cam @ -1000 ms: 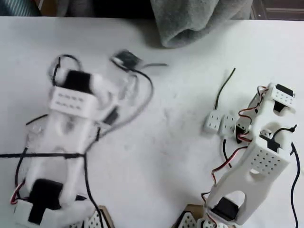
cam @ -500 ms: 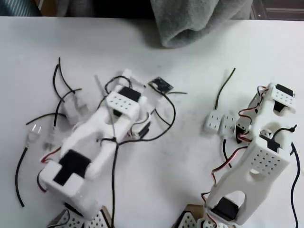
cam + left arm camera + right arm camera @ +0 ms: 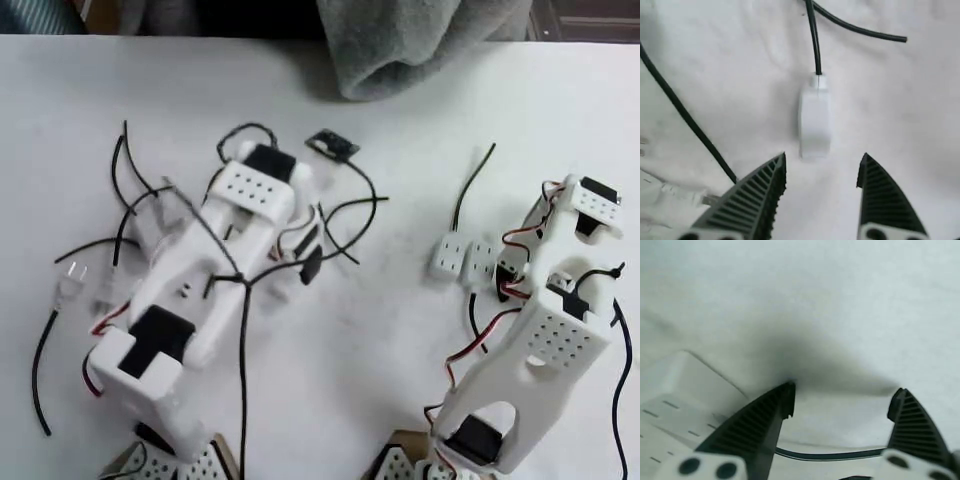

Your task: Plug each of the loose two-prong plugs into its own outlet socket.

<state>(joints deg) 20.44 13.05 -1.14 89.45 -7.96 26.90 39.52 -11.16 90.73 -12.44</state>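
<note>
Left wrist view looks down on a white outlet block lying on its side on the tabletop (image 3: 910, 100), its black cord (image 3: 813, 40) running off from the far end. The left gripper (image 3: 822, 172) is released, its jaws spread wide just short of the block's near end and not touching it. It has no prongs.

To do this step well, I judge the gripper should come forward until the jaws straddle the block's body, centred on its long sides, and clench on the body rather than the cord, so the block cannot twist when a plug is pressed into it.

In the high view a plug (image 3: 70, 283), prongs showing, lies near the table's left edge. Two more outlet blocks sit side by side, well away on the right side. The right gripper (image 3: 842, 405) is also released, holding nothing, just beside those outlet blocks (image 3: 675, 390). It could brace one of them during insertion.

No brand, label or writing can be read on anything.
</note>
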